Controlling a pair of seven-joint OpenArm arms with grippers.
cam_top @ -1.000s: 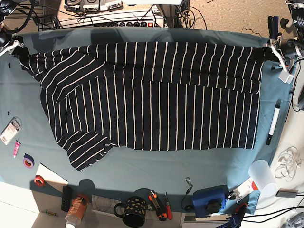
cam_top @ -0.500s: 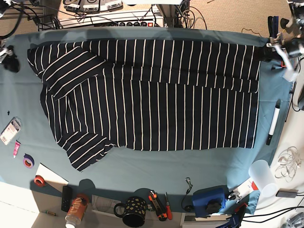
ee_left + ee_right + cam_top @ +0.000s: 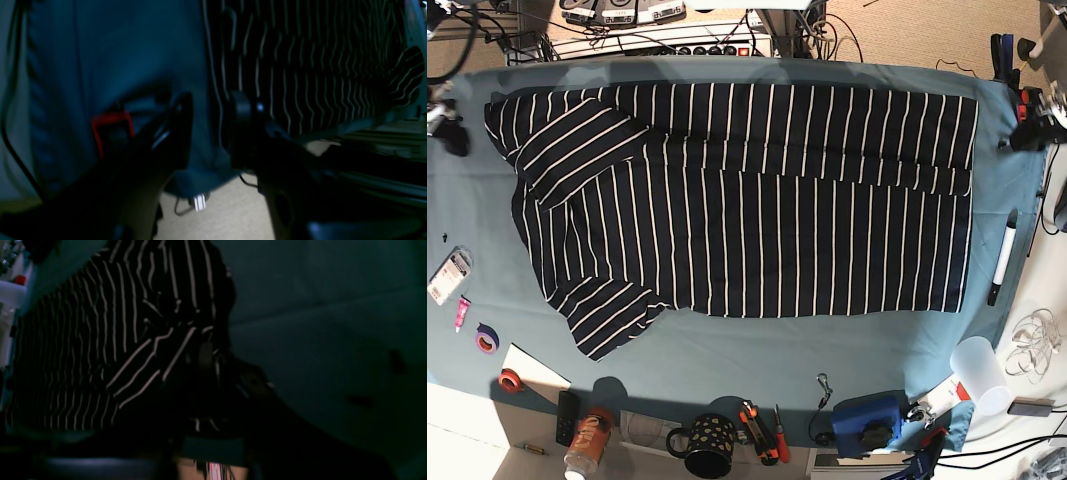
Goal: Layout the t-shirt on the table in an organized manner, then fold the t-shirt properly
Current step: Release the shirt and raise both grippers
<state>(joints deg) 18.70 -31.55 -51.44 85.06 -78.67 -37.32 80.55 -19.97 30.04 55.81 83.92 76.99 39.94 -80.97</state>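
Lying spread across the desk (image 3: 727, 350), the t-shirt (image 3: 757, 210) keeps one sleeve doubled over its body, a fault that risks a crooked fold. The left gripper (image 3: 208, 128) shows its fingers parted and empty beside the hem; the right gripper's state cannot be told. The left has let go since earlier frames.

Soft matt cloth is seen in the striped t-shirt (image 3: 757, 200), smooth matt teal cloth over the tabletop (image 3: 747, 350), and glossy black plastic on the left gripper (image 3: 208, 130).
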